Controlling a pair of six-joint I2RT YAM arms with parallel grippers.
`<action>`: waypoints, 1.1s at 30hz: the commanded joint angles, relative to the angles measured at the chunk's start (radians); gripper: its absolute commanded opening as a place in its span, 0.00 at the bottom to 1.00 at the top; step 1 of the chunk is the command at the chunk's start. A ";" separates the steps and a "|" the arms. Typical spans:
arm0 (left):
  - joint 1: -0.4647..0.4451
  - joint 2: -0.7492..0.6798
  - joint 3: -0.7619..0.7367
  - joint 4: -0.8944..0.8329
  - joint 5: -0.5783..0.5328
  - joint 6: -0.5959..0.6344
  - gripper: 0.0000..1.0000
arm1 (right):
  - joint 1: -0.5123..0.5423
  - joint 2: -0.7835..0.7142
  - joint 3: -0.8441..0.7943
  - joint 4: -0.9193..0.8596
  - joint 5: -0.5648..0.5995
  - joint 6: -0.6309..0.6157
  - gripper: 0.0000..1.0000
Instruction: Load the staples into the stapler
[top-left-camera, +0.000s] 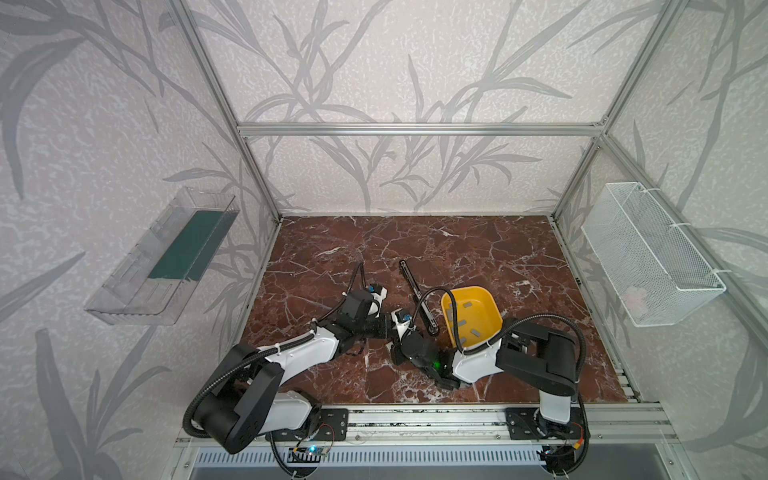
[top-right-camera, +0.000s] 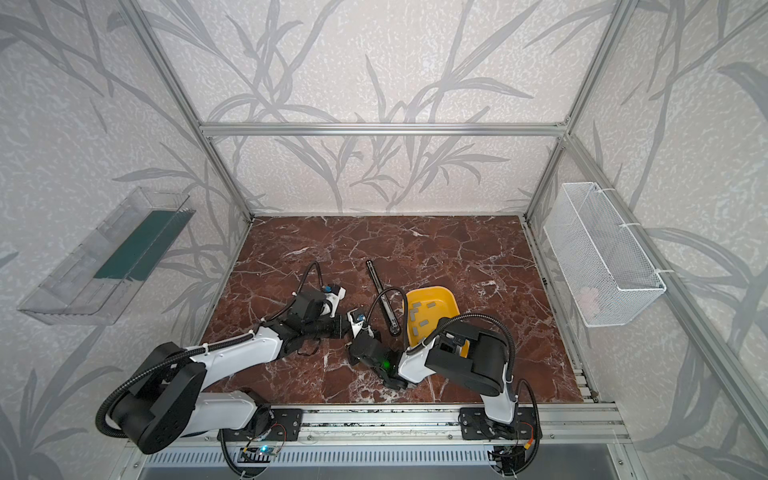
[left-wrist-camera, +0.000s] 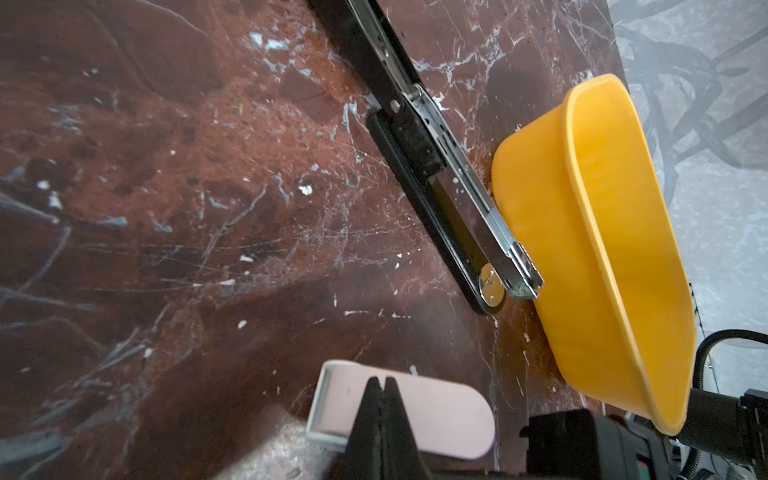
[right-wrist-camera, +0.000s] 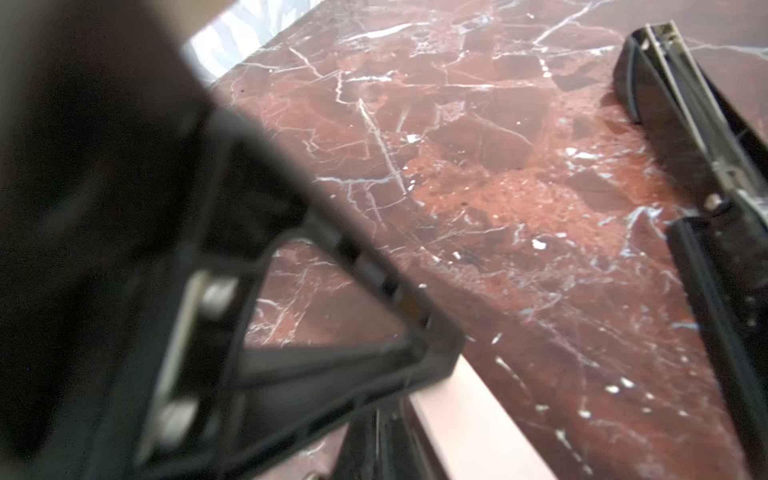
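Observation:
A black stapler (top-left-camera: 417, 297) (left-wrist-camera: 436, 166) lies folded open flat on the marble table, its metal magazine facing up. Right beside it stands a yellow bowl (top-left-camera: 486, 303) (left-wrist-camera: 561, 249) holding several grey staples (top-left-camera: 467, 304) (top-right-camera: 430, 305). Both grippers meet just left of the stapler's near end. My left gripper (left-wrist-camera: 382, 380) (top-left-camera: 392, 330) is shut, jaws together with nothing between them, over a pale pink round-ended object (left-wrist-camera: 440, 411). My right gripper (right-wrist-camera: 386, 419) (top-left-camera: 401, 343) is shut too, next to that pink object (right-wrist-camera: 469, 419). The arms hide the pink object in both top views.
A clear tray with a green mat (top-left-camera: 166, 266) hangs on the left wall. On the right wall is a white wire basket (top-left-camera: 652, 257). An aluminium rail (top-left-camera: 415, 419) carrying both arm bases runs along the table's front edge.

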 joint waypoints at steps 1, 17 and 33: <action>-0.006 -0.005 0.019 -0.009 0.011 0.011 0.05 | 0.006 0.009 0.008 -0.228 -0.012 -0.046 0.09; -0.006 -0.050 0.012 -0.038 -0.039 0.026 0.06 | 0.001 -0.209 0.071 -0.323 -0.017 -0.183 0.19; -0.006 -0.054 0.012 -0.039 -0.038 0.032 0.06 | -0.010 -0.362 -0.016 -0.370 -0.003 -0.158 0.28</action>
